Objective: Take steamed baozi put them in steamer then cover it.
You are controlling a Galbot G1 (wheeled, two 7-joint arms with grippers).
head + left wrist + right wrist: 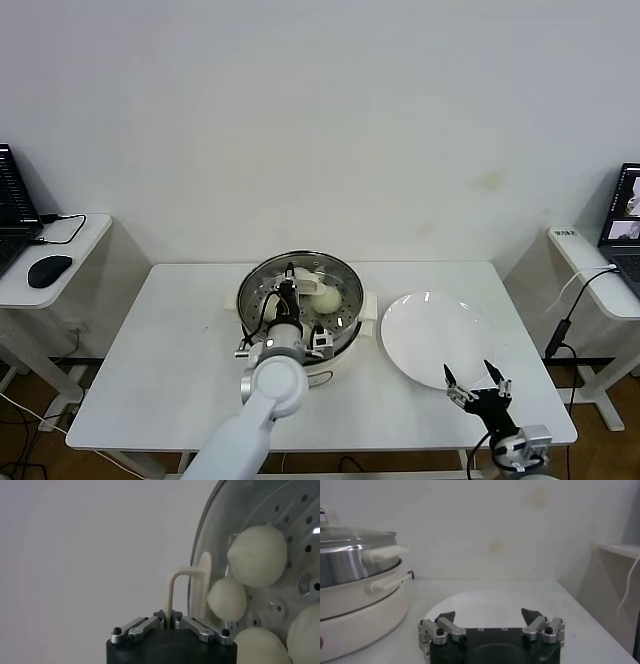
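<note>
The steel steamer (252, 290) stands on its cream base (335, 368) at mid-table. The clear glass cover (318, 275) lies over the pot; its metal rim (355, 534) sits on the pot's edge in the right wrist view. My left gripper (288, 292) is above the pot's middle, shut on the cover's cream handle (192, 582). Several pale baozi (257, 555) show through the glass on the perforated tray (300, 515); one also shows in the head view (326, 297). My right gripper (478, 385) is open and empty at the plate's near edge.
A bare white plate (430, 335) lies right of the steamer, also in the right wrist view (495, 602). Side tables flank the table: the left one holds a laptop (12, 205) and a mouse (48, 270), the right one a laptop (625, 225) with hanging cables.
</note>
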